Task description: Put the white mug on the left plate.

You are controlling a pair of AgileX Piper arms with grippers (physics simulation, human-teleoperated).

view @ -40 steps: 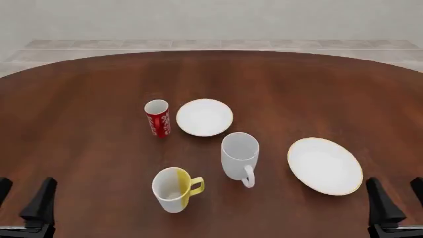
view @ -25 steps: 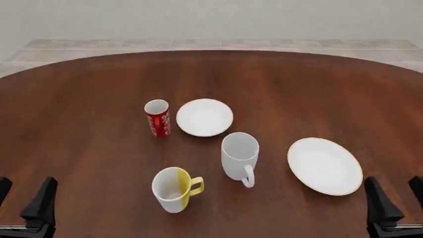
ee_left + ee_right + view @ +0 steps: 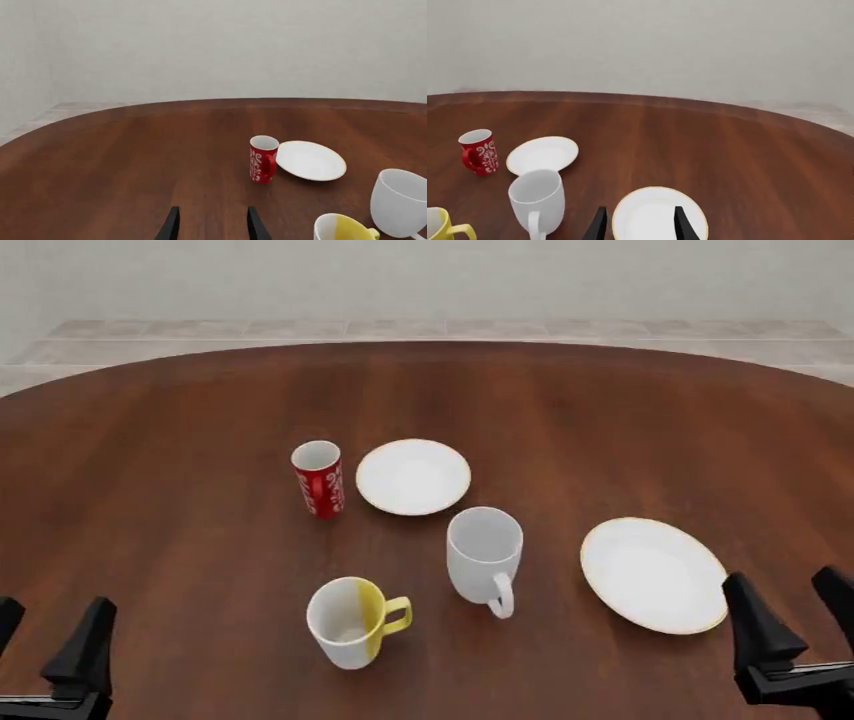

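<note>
Wood worktop (image 3: 160, 440) carries the larger plate (image 3: 654, 574), left plate (image 3: 412, 476), then white mug (image 3: 483, 556) upright between them, handle facing the wide-open, empty right hand (image 3: 790, 625); rim pinch risks tipping it.

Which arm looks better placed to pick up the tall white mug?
Probably the right. The white mug stands right of the table's middle, closer to the right gripper than to the left gripper. Both are open and empty.
</note>
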